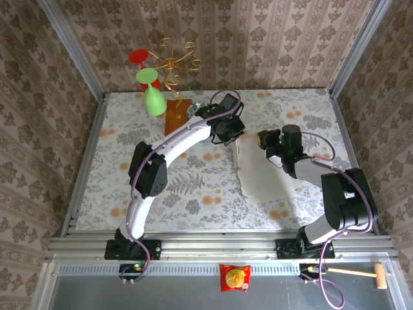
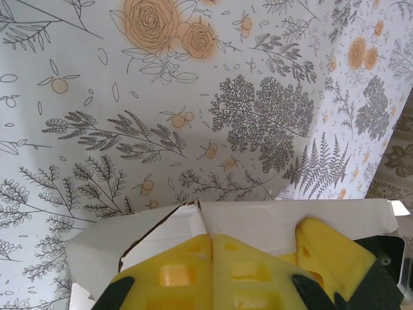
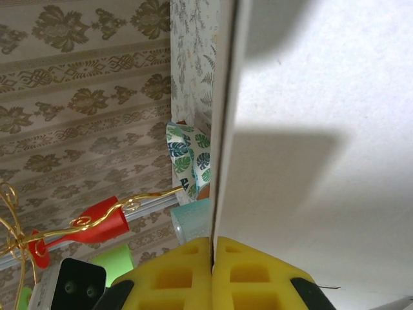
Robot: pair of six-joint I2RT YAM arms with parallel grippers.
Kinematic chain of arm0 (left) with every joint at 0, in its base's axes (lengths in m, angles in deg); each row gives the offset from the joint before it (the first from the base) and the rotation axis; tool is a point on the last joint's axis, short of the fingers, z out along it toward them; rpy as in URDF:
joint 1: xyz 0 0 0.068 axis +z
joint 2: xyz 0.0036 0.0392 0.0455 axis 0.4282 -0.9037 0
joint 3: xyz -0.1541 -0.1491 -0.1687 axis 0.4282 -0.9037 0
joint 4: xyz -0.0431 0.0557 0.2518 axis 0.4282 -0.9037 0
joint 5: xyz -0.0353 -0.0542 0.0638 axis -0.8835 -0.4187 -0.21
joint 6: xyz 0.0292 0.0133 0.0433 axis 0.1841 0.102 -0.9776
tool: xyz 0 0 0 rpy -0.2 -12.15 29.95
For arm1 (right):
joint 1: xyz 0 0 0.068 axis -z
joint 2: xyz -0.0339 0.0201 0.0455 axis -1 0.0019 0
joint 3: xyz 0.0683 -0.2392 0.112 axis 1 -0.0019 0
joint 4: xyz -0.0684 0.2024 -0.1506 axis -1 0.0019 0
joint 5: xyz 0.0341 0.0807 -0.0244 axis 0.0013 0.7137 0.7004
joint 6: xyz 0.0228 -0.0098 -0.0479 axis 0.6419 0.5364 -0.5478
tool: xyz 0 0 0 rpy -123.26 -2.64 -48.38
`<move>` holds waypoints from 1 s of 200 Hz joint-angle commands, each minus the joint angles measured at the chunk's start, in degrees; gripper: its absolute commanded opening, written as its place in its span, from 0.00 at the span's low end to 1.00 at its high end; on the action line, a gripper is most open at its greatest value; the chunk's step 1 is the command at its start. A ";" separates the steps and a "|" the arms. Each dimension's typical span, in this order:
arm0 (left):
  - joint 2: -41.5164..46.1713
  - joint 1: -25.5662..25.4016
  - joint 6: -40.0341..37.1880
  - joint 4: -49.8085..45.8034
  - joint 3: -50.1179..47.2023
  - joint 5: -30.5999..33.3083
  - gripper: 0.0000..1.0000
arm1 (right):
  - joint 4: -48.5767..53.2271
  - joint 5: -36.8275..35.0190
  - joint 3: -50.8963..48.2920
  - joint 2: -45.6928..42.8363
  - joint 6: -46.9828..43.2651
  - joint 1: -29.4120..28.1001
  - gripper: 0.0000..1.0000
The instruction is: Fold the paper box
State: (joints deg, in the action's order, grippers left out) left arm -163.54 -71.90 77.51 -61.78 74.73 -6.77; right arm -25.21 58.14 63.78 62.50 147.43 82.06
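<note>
Where the floral-patterned tabletop point(image 1: 193, 187) spreads before the right arm, the pale grey-white thin cardboard paper box point(image 1: 268, 173) lies right of centre, between the two arms. The left tool point(image 2: 210, 240) has its yellow pads pressed together on a creased flap at the box's far left corner. The right tool point(image 3: 212, 244) pinches the box's thin far edge, the cardboard running straight into the seam between its pads. Beyond the left arm lies a brown wooden board point(image 1: 177, 116), with a green plastic goblet point(image 1: 153, 97) near it.
</note>
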 commanded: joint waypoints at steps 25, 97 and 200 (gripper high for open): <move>9.51 -0.04 -12.89 0.24 -1.12 10.21 0.20 | -9.67 2.03 -2.95 -1.58 -2.17 1.59 0.00; 25.69 3.24 -34.74 29.25 -35.22 9.86 0.18 | -20.87 7.20 -7.59 -0.65 -2.61 3.09 0.00; 18.62 1.41 -48.37 63.43 -52.67 -7.89 0.21 | -25.14 10.06 -9.08 2.10 -4.10 5.20 0.00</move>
State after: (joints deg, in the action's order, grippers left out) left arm -143.98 -70.43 34.91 -9.08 22.84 -10.09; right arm -47.46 66.84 54.40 63.22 144.20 87.02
